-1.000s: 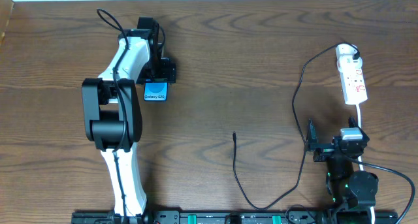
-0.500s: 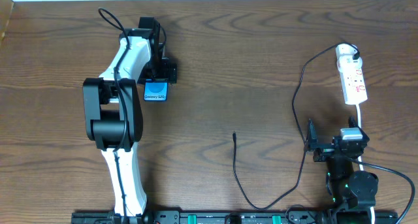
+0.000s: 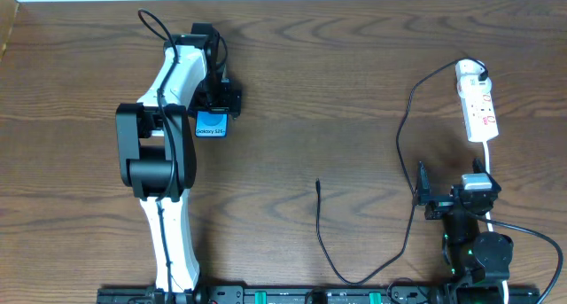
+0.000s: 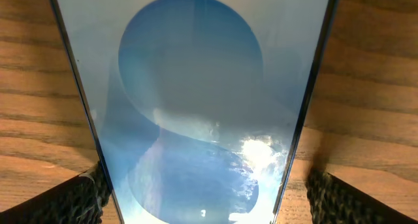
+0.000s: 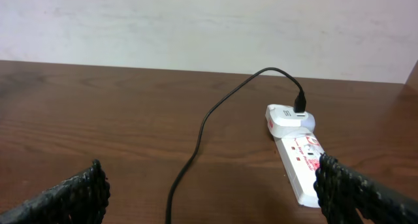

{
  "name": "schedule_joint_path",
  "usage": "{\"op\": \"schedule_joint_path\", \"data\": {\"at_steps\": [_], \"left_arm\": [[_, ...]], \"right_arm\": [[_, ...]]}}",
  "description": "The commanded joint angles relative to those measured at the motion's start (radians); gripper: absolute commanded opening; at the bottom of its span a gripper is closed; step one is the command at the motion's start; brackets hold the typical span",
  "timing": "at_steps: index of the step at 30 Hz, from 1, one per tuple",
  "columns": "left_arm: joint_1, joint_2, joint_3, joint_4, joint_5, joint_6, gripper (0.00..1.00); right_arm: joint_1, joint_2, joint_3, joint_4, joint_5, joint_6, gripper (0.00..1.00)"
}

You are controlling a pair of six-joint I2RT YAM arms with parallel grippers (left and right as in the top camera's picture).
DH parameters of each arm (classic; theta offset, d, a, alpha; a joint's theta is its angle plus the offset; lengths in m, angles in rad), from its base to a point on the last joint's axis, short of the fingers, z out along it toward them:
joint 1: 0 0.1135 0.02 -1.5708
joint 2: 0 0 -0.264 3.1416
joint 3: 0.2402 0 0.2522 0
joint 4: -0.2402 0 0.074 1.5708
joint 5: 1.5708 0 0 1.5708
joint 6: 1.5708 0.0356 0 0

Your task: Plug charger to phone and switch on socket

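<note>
The phone [image 3: 211, 124] lies flat at the upper left, its blue screen up; in the left wrist view the phone [image 4: 196, 87] fills the frame. My left gripper [image 3: 214, 100] is over it, and the left gripper [image 4: 209, 198] is open, one finger on each long side of the phone, not clamped. The charger cable [image 3: 400, 144] runs from its loose tip [image 3: 318, 182] in a loop along the front to a white adapter [image 5: 287, 116] in the socket [image 3: 479, 107]. My right gripper [image 3: 454, 193] stands open just short of the socket [image 5: 302, 166], holding nothing.
The socket's white cord [image 3: 489, 158] runs down past the right arm's base. The charger cable [image 5: 202, 129] crosses the table to the left of the right gripper's fingers. A pale wall stands behind the table's far edge.
The left arm's elbow has drifted slightly to the right. The phone, the cable and the right arm have not moved.
</note>
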Motion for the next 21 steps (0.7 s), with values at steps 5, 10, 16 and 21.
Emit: {"op": "schedule_joint_path", "data": {"at_steps": [5,10,16,21], "left_arm": [[-0.006,0.018,0.025,-0.004,0.002,0.025,0.98],[-0.006,0.018,0.025,0.029,0.003,0.025,0.98],[-0.005,0.018,0.025,0.034,0.002,0.06,0.98],[-0.004,0.018,0.026,0.038,0.001,0.074,0.98]], "right_arm": [[0.005,-0.003,-0.002,-0.005,0.004,-0.012,0.99],[0.005,-0.003,-0.002,-0.005,0.005,-0.012,0.99],[0.005,-0.003,-0.002,-0.005,0.004,-0.011,0.99],[0.005,-0.003,-0.002,-0.005,0.004,-0.012,0.99]]}}
